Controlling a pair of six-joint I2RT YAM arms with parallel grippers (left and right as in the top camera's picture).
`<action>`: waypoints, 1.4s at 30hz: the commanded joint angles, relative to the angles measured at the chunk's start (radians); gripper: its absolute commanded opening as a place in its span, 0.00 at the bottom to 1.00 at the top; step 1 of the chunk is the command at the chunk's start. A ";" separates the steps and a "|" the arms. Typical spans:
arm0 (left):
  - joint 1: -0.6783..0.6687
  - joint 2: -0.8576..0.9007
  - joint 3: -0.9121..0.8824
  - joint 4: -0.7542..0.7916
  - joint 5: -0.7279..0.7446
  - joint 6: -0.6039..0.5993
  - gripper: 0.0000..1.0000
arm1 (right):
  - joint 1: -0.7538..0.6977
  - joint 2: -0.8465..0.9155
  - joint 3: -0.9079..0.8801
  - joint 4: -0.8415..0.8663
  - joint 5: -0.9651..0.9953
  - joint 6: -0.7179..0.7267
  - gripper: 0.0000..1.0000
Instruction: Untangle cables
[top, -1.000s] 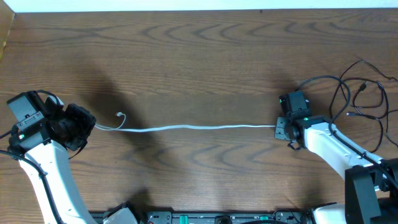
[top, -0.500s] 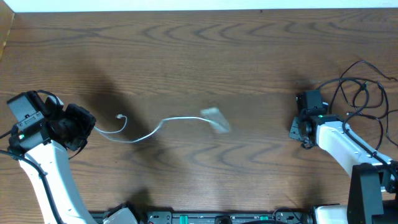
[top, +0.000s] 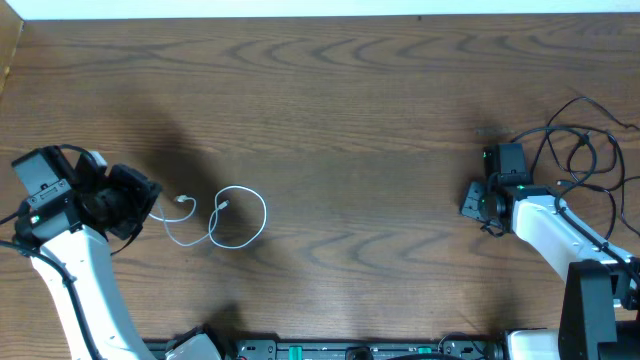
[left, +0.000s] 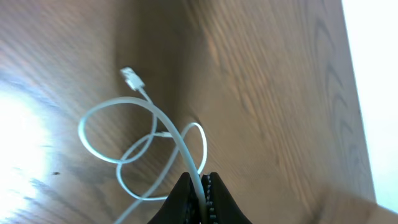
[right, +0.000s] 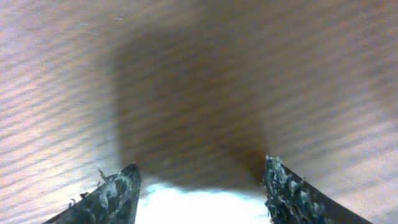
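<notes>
The white cable (top: 236, 218) lies curled in loops on the wooden table at the left, its plug end inside the loop. My left gripper (top: 150, 203) is shut on one end of it; in the left wrist view the cable (left: 149, 134) runs out from between the closed jaws (left: 201, 186) into two loops, with a small plug (left: 131, 77) at the far end. The black cable (top: 585, 160) lies in loose tangled loops at the far right. My right gripper (top: 472, 200) is open and empty above bare wood (right: 199, 180), left of the black cable.
The table's far edge (top: 320, 17) meets a white wall. Thicker black arm cords run beside the right arm (top: 560, 235). The arm bases stand at the front edge.
The right gripper let go of the white cable, which was stretched taut between both grippers. The cable sprang back left and curled into loops near the left gripper. The right gripper drew back slightly right.
</notes>
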 joint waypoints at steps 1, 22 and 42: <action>-0.049 -0.011 0.014 -0.002 0.060 -0.008 0.08 | 0.001 0.042 -0.040 0.033 -0.261 -0.011 0.63; -0.816 -0.011 0.014 0.441 0.059 -0.009 0.08 | 0.232 0.042 -0.040 0.275 -0.725 -0.149 0.82; -1.014 -0.006 0.014 0.559 -0.036 -0.103 0.31 | 0.263 0.042 -0.040 0.204 -0.462 -0.160 0.88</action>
